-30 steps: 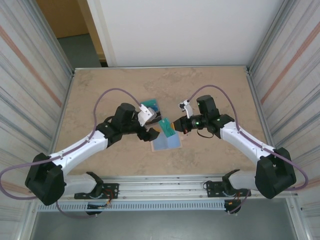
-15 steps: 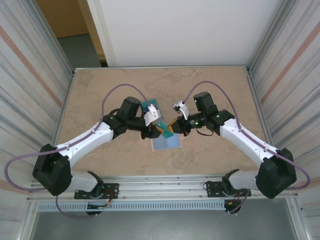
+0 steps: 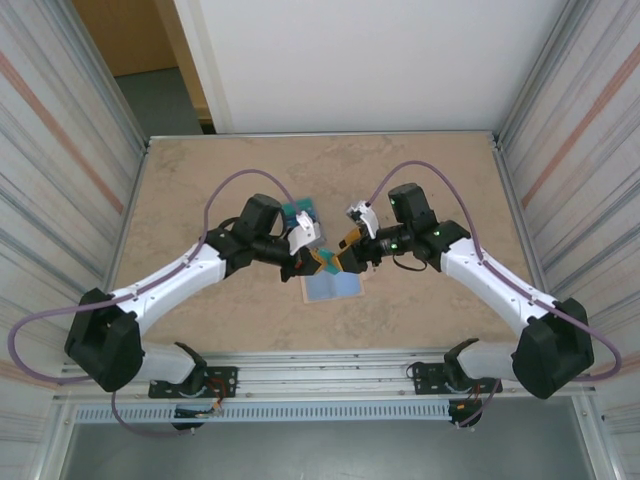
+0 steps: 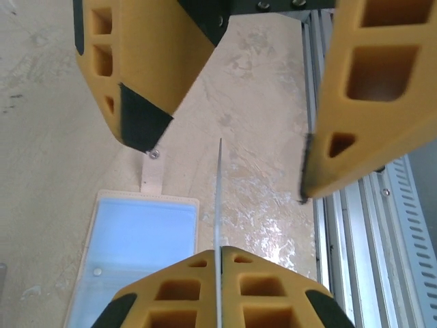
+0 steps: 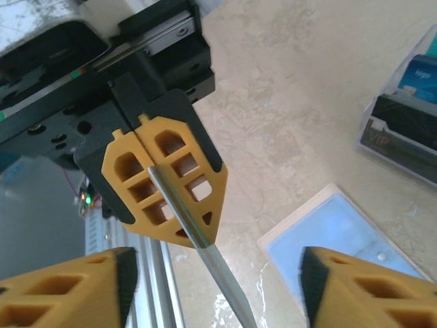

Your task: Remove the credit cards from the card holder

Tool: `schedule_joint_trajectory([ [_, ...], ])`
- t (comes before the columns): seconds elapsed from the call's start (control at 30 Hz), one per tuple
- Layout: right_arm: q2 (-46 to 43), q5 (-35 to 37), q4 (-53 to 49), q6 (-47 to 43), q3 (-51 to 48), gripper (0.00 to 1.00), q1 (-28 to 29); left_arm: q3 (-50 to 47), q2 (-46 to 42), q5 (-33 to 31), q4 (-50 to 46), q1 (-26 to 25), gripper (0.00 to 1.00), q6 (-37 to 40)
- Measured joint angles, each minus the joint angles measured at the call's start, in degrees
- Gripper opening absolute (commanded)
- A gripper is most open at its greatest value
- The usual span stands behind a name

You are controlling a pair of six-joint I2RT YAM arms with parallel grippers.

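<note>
Card holder point(image 3: 332, 285) lies open on the table point(image 3: 200, 180), pale blue face up. Left gripper point(image 4: 220, 263) pinches one credit card point(image 4: 219, 198) edge-on. Right gripper point(image 5: 218, 290) stands spread on either side of it. We judge a brush from those spread fingers could twist the card loose.

Left end effector point(image 5: 186, 225) pinches a card point(image 5: 229, 294) beside the card holder point(image 5: 328, 225).

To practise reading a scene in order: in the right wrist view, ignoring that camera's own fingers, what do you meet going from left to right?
The left arm's fingers, shut on a credit card → card holder, lying open → stack of credit cards.
</note>
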Motion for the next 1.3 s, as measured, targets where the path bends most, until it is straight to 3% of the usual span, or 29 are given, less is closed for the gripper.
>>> schedule_joint_trajectory([
  [0.23,-9.73,4.09,11.06,7.87,-10.01,0.79,-2.1,-8.52,-11.06,-4.15,10.47,0.04,0.0,-9.33],
  [0.47,-11.32,2.97,25.73,17.0,-17.62,0.76,-2.1,-16.31,-18.6,-8.22,21.79,0.04,0.0,-20.06],
  [0.73,-6.16,-0.31,39.45,22.6,-18.32,0.47,1.25,-17.49,-19.08,-9.84,27.82,0.04,0.0,-27.8],
  [0.93,-2.56,-1.51,42.73,23.5,-16.04,0.41,3.02,-17.68,-19.04,-9.38,30.25,0.04,0.0,-30.97],
  [1.2,-1.27,-4.48,46.14,23.69,-15.19,0.02,3.39,-17.73,-18.49,-8.52,31.63,0.7,0.0,-32.04],
  [1.3,-1.46,-4.52,45.72,23.37,-15.17,0.0,3.48,-17.73,-18.38,-8.52,31.76,0.9,0.13,-32.0],
])
